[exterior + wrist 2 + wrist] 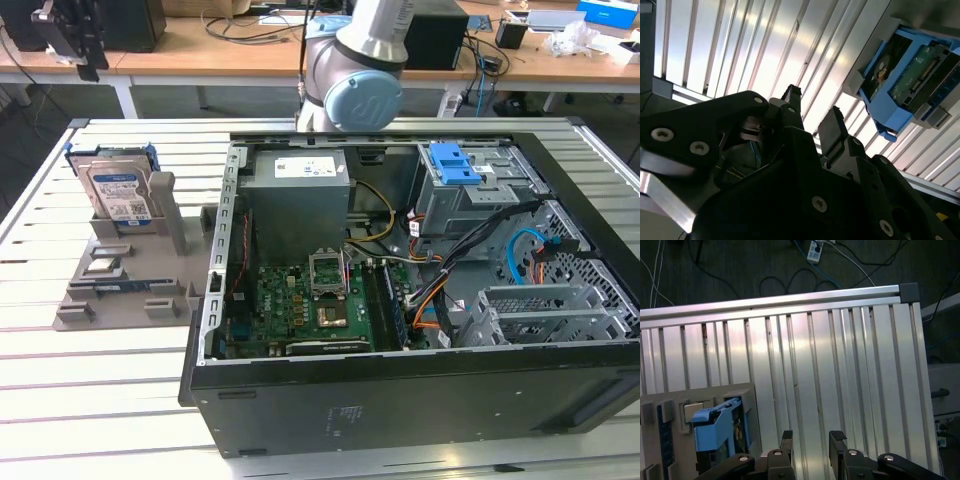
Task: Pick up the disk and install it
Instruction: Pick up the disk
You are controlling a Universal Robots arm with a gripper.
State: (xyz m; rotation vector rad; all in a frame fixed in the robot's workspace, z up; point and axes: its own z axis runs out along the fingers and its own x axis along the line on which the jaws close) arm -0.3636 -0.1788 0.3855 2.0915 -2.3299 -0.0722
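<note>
While the gripper [811, 440] hangs spread and empty over the bench [840, 365] in both wrist views, the disk [720, 430] stands on edge in a grey holder [170, 210] just beyond, beside the open case [400, 385], at the exterior view's left.

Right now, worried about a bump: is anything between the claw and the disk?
Nothing visible. The open claw hangs over bare table slats, and the disk stands in its grey holder off to one side, with nothing between them.
</note>
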